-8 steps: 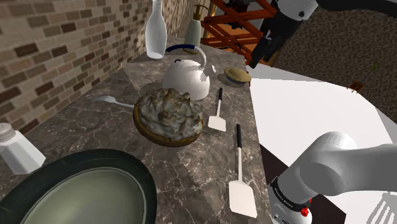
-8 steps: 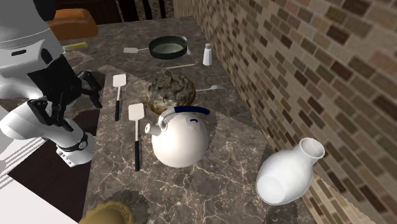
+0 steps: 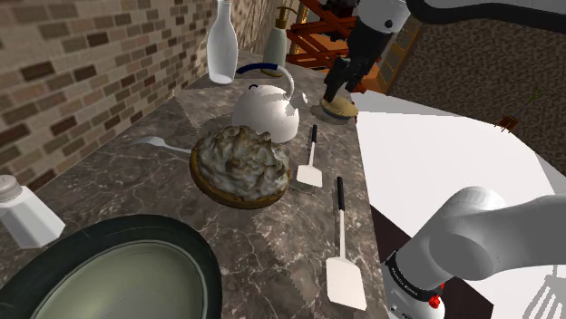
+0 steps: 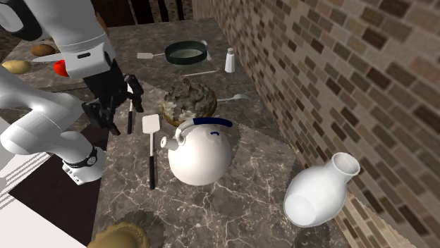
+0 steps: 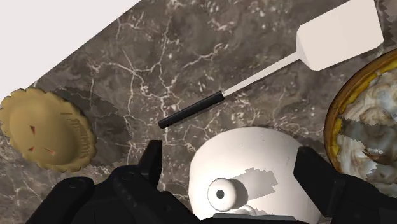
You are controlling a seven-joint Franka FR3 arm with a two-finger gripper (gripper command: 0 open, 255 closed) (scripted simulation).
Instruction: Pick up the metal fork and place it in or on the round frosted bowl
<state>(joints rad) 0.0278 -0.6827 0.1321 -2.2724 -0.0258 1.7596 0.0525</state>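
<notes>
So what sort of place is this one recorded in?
Most likely a home kitchen: a dark marbled counter runs along a brick wall, and it carries a white kettle, a meringue-topped pie and a white spatula.

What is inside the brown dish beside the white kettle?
A lumpy grey-brown heap, like pie topping, fills the brown dish above its rim. It covers the dish's bottom, so anything beneath is hidden.

Brick wall (image 3: 82, 63), dark marbled counter (image 3: 127, 186), perhaps orange shelving (image 3: 313, 41)
</notes>
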